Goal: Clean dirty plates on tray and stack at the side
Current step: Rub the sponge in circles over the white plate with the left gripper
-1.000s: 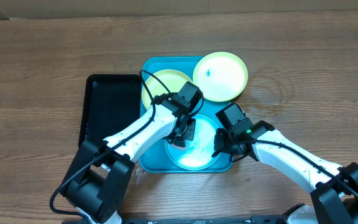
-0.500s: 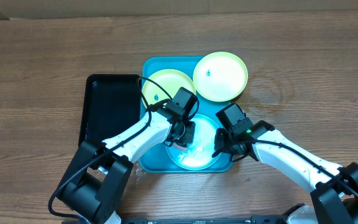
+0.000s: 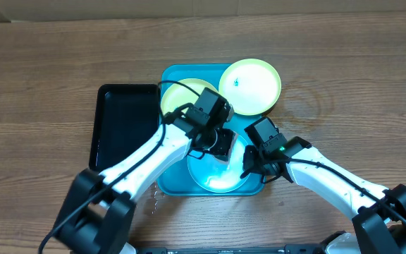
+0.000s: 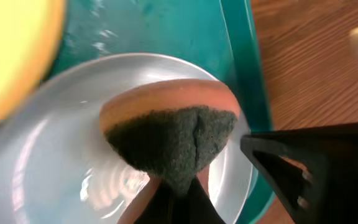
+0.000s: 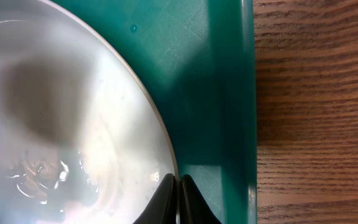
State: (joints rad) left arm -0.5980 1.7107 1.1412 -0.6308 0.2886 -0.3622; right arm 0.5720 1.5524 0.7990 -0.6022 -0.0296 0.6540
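Left claw [image 4: 178, 200] clamped an orange-and-green sponge [image 4: 173, 134] over the round light blue plastic plate [image 3: 220, 178] in the turquoise plastic tray [image 5: 224, 93]. Right claw [image 5: 178, 194] sat closed at the plate's rim. Nothing seemed stacked yet.

**Free room and obstructions.** Open tabletop [image 3: 358, 92] is left right of the tray [image 3: 189, 71] and beyond its far edge; the left side is closed by the black tray [image 3: 122, 127] just beside it. Inside, room is taken by the light blue plate [image 3: 220, 182], a yellow-green plate [image 3: 180, 95], and the left gripper [image 3: 216, 144] with its sponge [image 4: 173, 137]. The far right corner is covered by a second yellow-green plate [image 3: 256, 88]. A narrow strip of tray floor [image 5: 204, 93] is left beside the right gripper [image 3: 247, 171].
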